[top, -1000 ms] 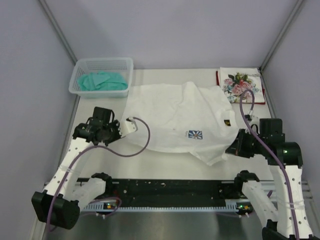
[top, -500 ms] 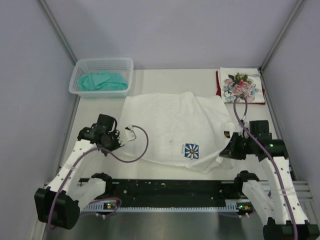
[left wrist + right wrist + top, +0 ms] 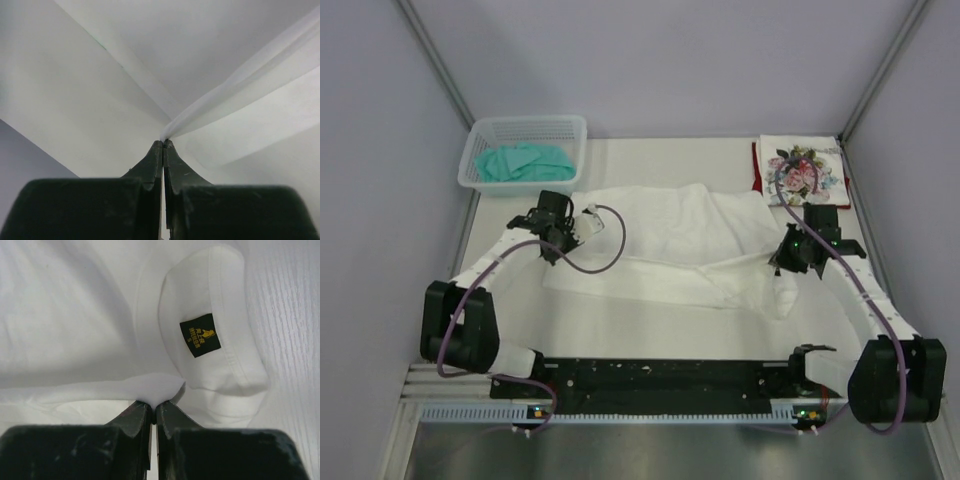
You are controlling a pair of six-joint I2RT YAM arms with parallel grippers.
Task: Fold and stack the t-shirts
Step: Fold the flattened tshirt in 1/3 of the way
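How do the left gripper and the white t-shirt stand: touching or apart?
Touching. Left wrist view: the left gripper pinches a fold of the white t-shirt.

The top view looks down from above and behind on the whole table (image 3: 650, 335), while each wrist view peers close along its own fingers, the left gripper (image 3: 163, 143) and right gripper (image 3: 154, 405), at the white t-shirt (image 3: 670, 235) just beyond the tips, cloth all three views share.
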